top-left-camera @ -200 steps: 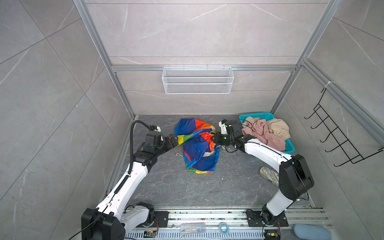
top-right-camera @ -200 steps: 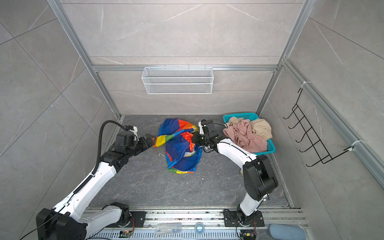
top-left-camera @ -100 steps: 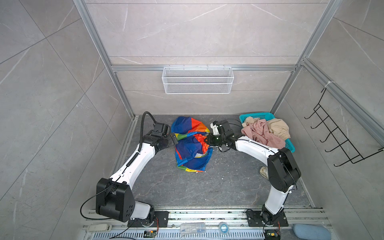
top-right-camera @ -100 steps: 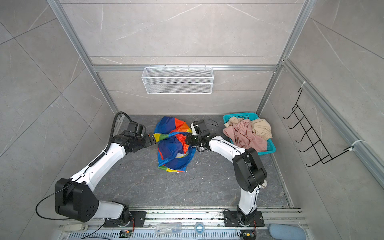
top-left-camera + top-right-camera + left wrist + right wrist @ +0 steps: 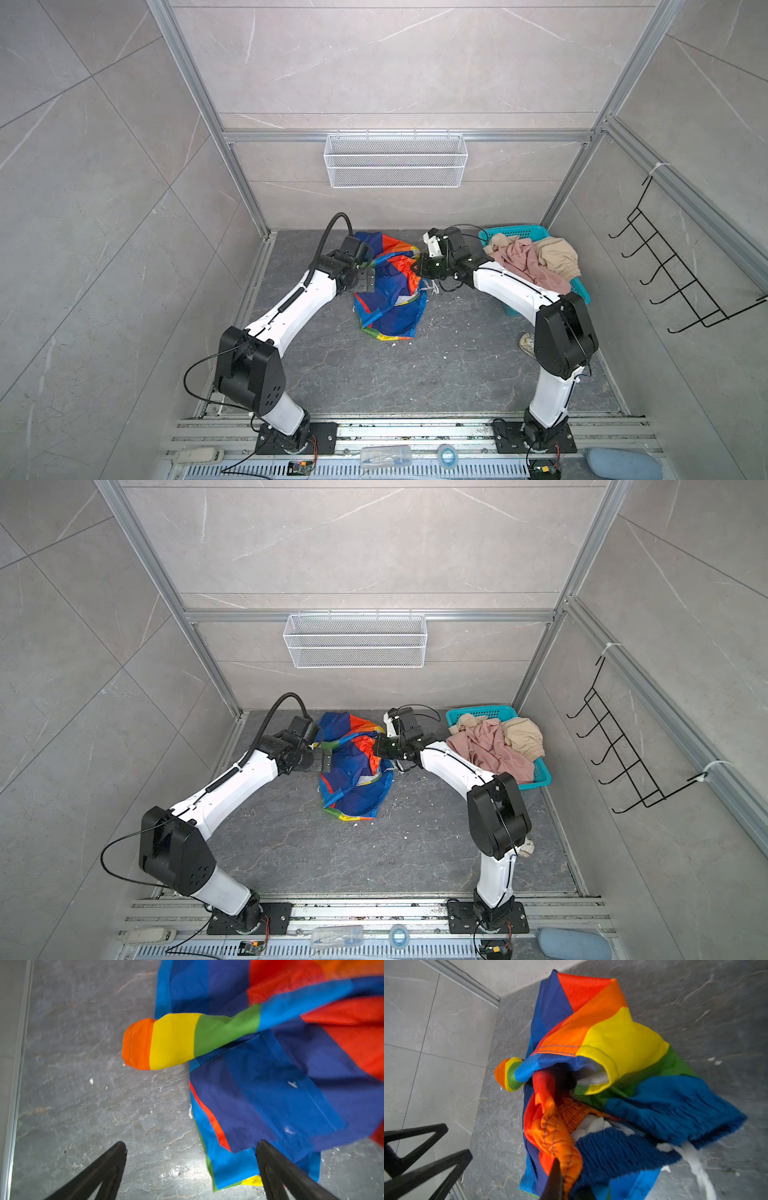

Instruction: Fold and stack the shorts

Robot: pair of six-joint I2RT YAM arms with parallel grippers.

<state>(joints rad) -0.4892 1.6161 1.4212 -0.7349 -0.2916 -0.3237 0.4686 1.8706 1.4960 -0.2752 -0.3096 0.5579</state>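
Near bench (image 5: pixel 457 365) back edge: my left hand (image 5: pixel 191 1144) just released, wide open; right hand (image 5: pixel 417 266) still pinches rainbow shorts (image 5: pixel 390 299); regrasp needed.

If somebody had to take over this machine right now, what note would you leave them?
Left gripper: open, empty, at the edge of the rainbow shorts.
Right gripper: shut on the rainbow shorts' waistband.
Rainbow shorts lie crumpled on the table; pink shorts and beige shorts are heaped in the teal basket.
Done: nothing folded or stacked.
To do: fold all three, then stack.
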